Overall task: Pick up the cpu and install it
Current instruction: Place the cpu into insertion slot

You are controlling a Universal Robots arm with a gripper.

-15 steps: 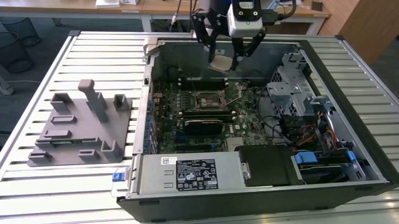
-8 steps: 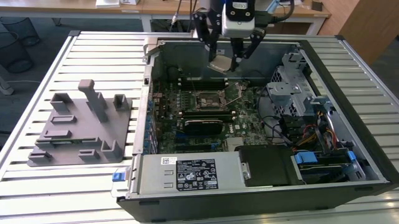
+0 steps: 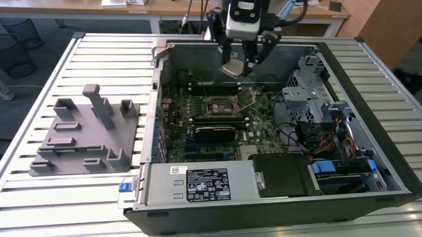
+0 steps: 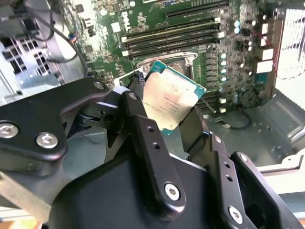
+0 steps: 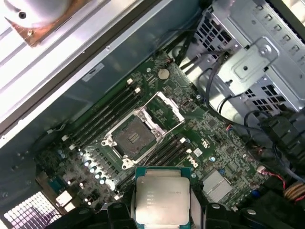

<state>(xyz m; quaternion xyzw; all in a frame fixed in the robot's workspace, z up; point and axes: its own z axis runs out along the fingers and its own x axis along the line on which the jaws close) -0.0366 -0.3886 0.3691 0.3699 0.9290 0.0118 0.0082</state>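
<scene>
Fingers (image 4: 143, 133) of the tool (image 4: 164, 109) press against two opposite edges of the cpu (image 4: 172, 101), pinching it between them. Its pale metal top faces the second wrist view. There, one corner of the chip points toward the memory slots (image 4: 171, 38), and the chip covers part of the metal frame of the socket behind it.

In the first wrist view the cpu (image 5: 162, 200) is held between the tool's dark finger ends with its silvery lid showing, clear of the motherboard (image 5: 224, 157) beneath. The socket (image 5: 131, 138) lies further along the board, apart from the chip, with its retention frame (image 5: 164, 110) swung open beside it.

In the exterior view the tool (image 3: 238, 69) hangs inside the open computer case (image 3: 264, 219), near its far wall. The cpu (image 3: 232, 68) is at its fingertips, above the board. The socket (image 3: 221, 104) sits nearer the camera than the chip. On the exterior view's left a grey fixture tray (image 3: 82, 138) rests on the slatted bench (image 3: 105, 54), well apart from the tool.
</scene>
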